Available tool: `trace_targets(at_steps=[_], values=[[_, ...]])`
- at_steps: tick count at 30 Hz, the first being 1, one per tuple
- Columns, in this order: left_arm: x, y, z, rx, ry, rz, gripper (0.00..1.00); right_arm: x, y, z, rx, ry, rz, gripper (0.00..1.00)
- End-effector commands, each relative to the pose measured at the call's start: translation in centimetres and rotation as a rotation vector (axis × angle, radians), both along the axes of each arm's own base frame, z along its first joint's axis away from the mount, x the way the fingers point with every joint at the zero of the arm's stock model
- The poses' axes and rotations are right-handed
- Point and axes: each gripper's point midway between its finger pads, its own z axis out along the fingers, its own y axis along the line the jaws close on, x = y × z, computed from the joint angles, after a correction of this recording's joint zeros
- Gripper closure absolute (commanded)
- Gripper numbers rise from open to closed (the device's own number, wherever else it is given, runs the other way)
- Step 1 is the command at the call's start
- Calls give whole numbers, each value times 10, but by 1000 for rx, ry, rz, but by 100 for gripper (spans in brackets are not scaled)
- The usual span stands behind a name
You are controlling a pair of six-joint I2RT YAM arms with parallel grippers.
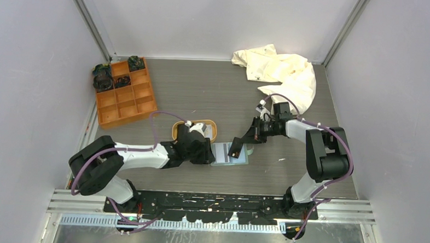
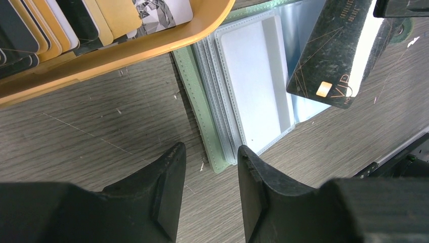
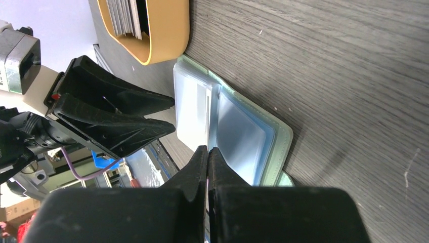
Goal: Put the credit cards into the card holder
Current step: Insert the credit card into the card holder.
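Observation:
The sage-green card holder [image 1: 230,154] lies open on the table, its clear sleeves up; it also shows in the left wrist view [image 2: 253,86] and the right wrist view [image 3: 238,131]. My right gripper [image 1: 240,145] is shut on a black credit card [image 2: 329,55] with a gold chip, and holds it tilted just above the holder's right half. In the right wrist view my right gripper [image 3: 207,152] has its fingers pressed together with the card edge-on. My left gripper [image 2: 210,152] is open and empty, low over the table at the holder's left edge. More credit cards [image 2: 66,20] stand in the tan tray.
The oval tan tray [image 1: 195,130] sits right behind the left gripper and touches the holder's far left corner. An orange compartment box [image 1: 125,93] stands at the back left. A white cloth [image 1: 280,72] lies at the back right.

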Motion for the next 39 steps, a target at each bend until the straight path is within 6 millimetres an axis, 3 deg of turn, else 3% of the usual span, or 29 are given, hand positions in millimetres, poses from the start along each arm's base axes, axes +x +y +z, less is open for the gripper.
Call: trace_targets(at_steps=[1,21,29,39], values=[[7,-10,10,-12,-33,-14,57,4,6,3,0,-26,20,99],[13,-6,6,55,-31,-7,60,-8,18,1,35,28,96,99],[13,-2,3,79,-23,-3,73,1,12,-7,-29,23,32,99],[15,-4,1,88,-13,-16,77,9,17,-9,19,18,61,99]])
